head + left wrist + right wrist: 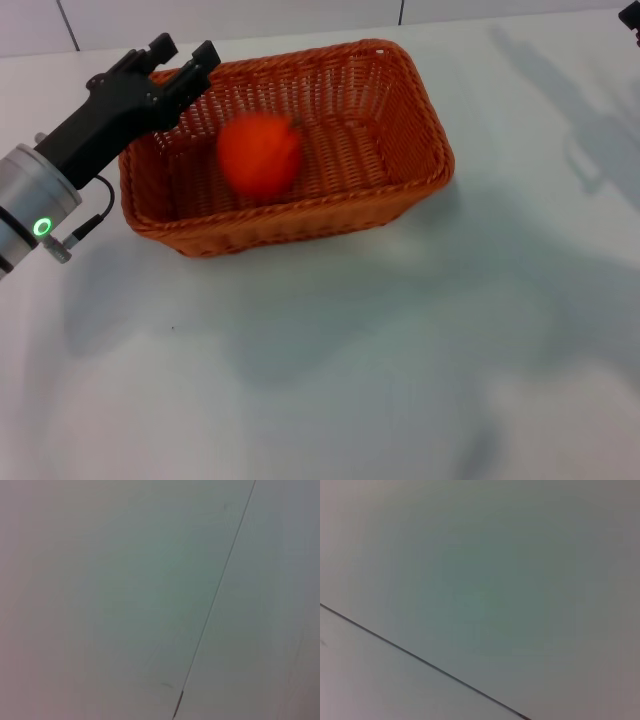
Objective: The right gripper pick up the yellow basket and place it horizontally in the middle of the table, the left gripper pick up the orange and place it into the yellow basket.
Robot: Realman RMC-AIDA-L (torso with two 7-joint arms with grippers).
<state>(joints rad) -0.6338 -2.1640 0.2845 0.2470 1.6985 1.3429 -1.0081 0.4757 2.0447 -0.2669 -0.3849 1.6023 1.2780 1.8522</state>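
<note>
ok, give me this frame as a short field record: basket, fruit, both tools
basket: rectangular orange-brown woven wicker basket, resting flat on the white table, long side across the head view
fruit: round bright-orange orange, inside the basket toward its left half, motion-blurred; whether it is resting on the basket floor cannot be told
left tool: black clamp tool, open, empty, over the basket's far-left corner
right tool: only a dark sliver at the head view's top-right edge, far from the basket; state cannot be told
wrist views: plain pale surface with a thin seam only

No readable text or markings.
</note>
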